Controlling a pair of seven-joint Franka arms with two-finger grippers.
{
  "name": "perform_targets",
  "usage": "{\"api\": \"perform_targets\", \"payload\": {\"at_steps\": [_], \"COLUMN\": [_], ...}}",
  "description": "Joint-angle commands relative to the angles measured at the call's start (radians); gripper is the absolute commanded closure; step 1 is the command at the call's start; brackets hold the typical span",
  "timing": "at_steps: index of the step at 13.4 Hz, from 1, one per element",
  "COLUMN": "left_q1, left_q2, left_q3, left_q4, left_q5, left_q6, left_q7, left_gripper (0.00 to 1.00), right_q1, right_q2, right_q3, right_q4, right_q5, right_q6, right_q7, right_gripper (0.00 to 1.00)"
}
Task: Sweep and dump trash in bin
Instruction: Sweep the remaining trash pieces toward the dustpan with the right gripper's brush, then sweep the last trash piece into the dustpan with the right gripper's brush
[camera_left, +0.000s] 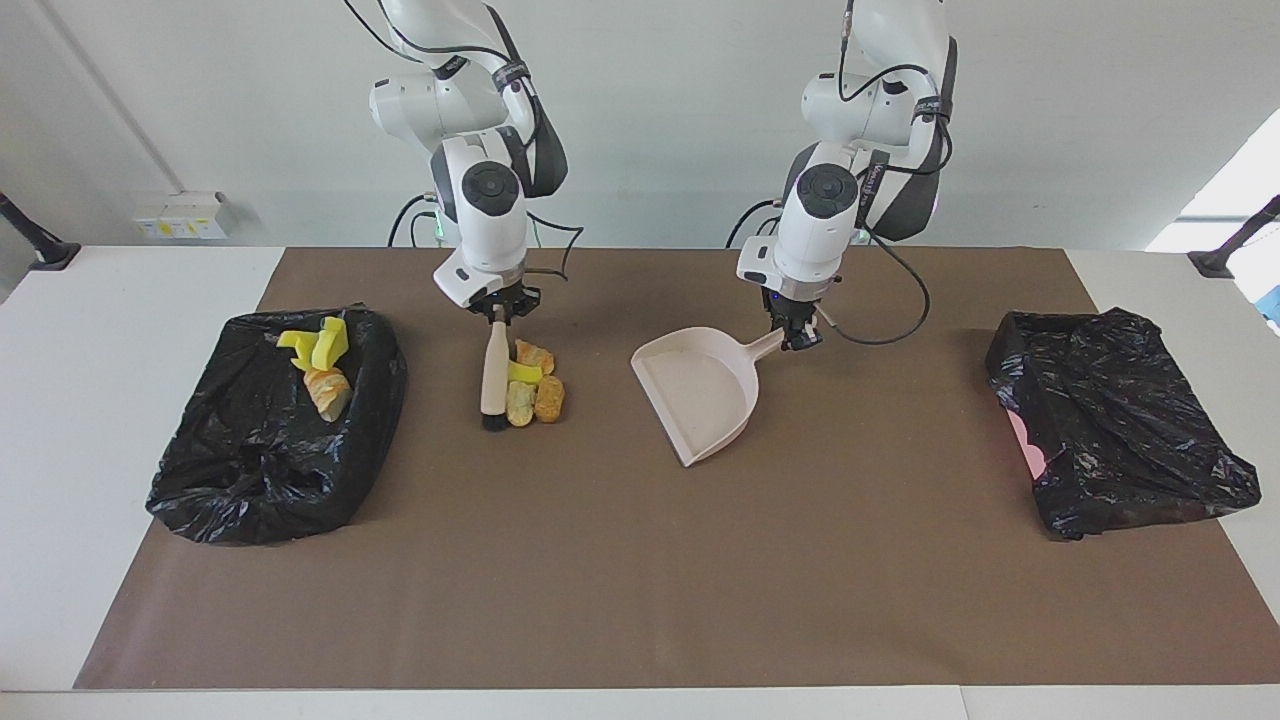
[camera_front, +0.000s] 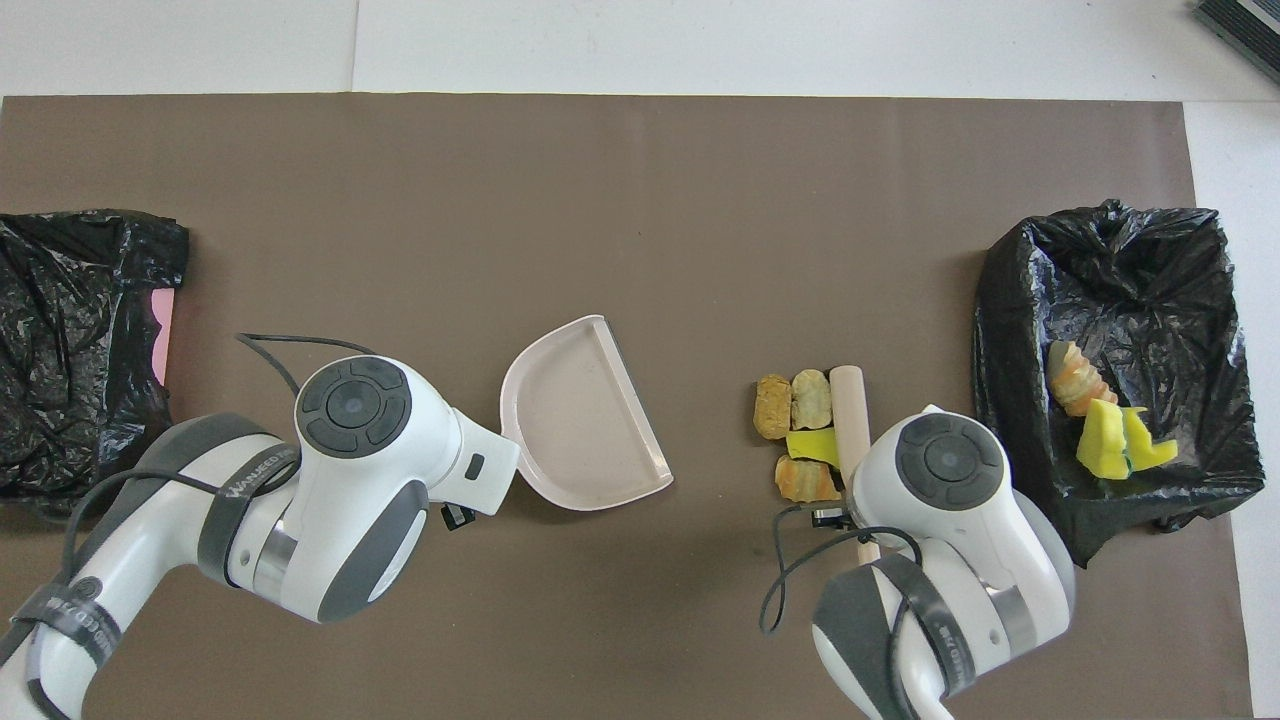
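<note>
Seen only when facing: right gripper (camera_left: 497, 312) clamping brush (camera_left: 492, 377) against trash (camera_left: 533, 389), left gripper (camera_left: 797, 335) gripping dustpan (camera_left: 700, 395) handle, both hidden overhead.

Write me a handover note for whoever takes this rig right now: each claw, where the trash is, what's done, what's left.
Right claw: shut on the brush, bristles down on the mat, touching the loose trash.
Left claw: shut on the dustpan handle; pan is on the mat and empty, mouth facing the loose trash.
Loose trash: four pieces bunched against the brush, apart from the pan.
Done: three pieces lie in the bin at the right arm's end.
Left: sweep the four into the pan, then dump them. A second bin sits at the left arm's end.
</note>
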Motion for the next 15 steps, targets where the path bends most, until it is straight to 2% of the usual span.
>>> {"api": "perform_targets", "payload": {"at_steps": [1, 4, 5, 8, 9, 13, 15], "left_q1": [-0.045, -0.034, -0.034, -0.033, -0.033, -0.028, -0.026], "left_q2": [-0.006, -0.004, -0.004, -0.003, -0.003, 0.0, 0.006], "left_q3": [0.01, 0.011, 0.011, 0.011, 0.013, 0.014, 0.014], "left_q4": [-0.045, -0.043, -0.043, -0.043, -0.043, -0.034, -0.034], "left_q5": [0.003, -0.025, -0.026, -0.028, -0.031, -0.036, -0.036], "left_q6": [0.035, 0.036, 0.042, 0.058, 0.058, 0.061, 0.091], "left_q7": [-0.021, -0.015, -0.017, -0.02, -0.02, -0.02, -0.011], "left_gripper": [1.0, 1.0, 1.0, 1.0, 1.0, 1.0, 1.0], "right_q1": [0.06, 0.151, 0.172, 0.238, 0.254, 0.277, 0.271], "right_q2": [0.145, 0.256, 0.276, 0.291, 0.305, 0.31, 0.31], "right_q3": [0.002, 0.004, 0.004, 0.004, 0.002, 0.016, 0.018], "right_q4": [0.172, 0.309, 0.346, 0.43, 0.438, 0.468, 0.516], "right_q5": [0.066, 0.085, 0.129, 0.191, 0.25, 0.44, 0.467], "right_q6": [-0.03, -0.044, -0.045, -0.078, -0.061, -0.021, -0.042], "right_q7": [0.02, 0.053, 0.052, 0.05, 0.04, -0.02, -0.029], "right_gripper": [1.0, 1.0, 1.0, 1.0, 1.0, 1.0, 1.0]}}
